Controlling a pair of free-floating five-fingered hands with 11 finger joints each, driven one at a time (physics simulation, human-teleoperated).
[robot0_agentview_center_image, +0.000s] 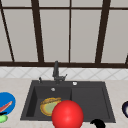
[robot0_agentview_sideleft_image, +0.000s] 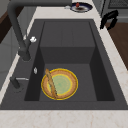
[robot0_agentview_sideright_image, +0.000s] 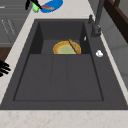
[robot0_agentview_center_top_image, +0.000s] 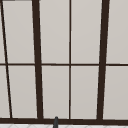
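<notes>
One yellow plate in the sink, two plates on the table.
I see my left hand pinching a green piece by the blue plate; right hand hovers curled, empty, near the dark plate.

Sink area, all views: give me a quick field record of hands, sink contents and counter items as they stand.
left hand: at the front view's left edge, by a green item beside the blue plate
right hand: low at the sink's front right edge
sink: dark, basin on the left, drainboard on the right
in basin: yellow-rimmed plate with a brown stick-like item across it
faucet: behind the basin
right counter: dark plate
foreground: red ball
</notes>
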